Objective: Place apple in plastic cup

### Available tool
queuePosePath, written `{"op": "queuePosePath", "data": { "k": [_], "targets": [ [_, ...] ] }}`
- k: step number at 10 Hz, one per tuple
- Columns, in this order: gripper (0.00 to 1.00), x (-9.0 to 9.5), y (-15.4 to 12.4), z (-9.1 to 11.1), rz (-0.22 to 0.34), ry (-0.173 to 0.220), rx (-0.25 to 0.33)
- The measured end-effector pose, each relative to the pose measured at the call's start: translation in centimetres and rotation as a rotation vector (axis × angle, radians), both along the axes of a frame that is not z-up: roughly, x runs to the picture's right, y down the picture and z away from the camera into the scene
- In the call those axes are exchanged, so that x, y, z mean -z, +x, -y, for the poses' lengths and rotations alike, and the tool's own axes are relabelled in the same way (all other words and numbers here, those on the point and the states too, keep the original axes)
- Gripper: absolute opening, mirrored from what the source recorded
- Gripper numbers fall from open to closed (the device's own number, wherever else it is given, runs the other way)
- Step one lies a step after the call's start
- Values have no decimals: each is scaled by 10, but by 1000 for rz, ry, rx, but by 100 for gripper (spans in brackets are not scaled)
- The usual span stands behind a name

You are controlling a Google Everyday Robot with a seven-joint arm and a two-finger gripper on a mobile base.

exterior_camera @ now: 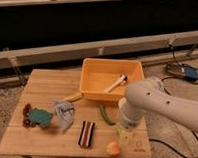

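1. Orange-yellow, the apple [113, 147] lay at the table's [47, 86] near edge, right of the striped pack [86, 133] and nearer than the pepper [106, 115].
2. Your gripper [124, 133] hung just above the apple, slightly to its right.
3. To grasp well, you needed to centre over the fruit and come straight down, because a round thing rolls from a glancing touch.
4. How wide the gripper stood, and whether it touched anything, could not be told. No cup could be picked out.

A light wooden surface [47, 86] stands on speckled grey carpet [3, 103]. Pale rails [69, 51] run before a dark wall [95, 23] behind it. The gripper [124, 137] hangs over its front right corner.
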State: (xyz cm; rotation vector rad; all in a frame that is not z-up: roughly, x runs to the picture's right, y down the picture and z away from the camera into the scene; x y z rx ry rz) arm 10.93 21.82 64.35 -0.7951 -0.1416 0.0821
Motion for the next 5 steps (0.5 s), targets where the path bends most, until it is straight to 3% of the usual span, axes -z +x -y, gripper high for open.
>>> {"op": "queuePosePath", "data": {
  "k": [5],
  "targets": [
    [80, -20, -6, -67, 35, -43, 17]
  ]
}}
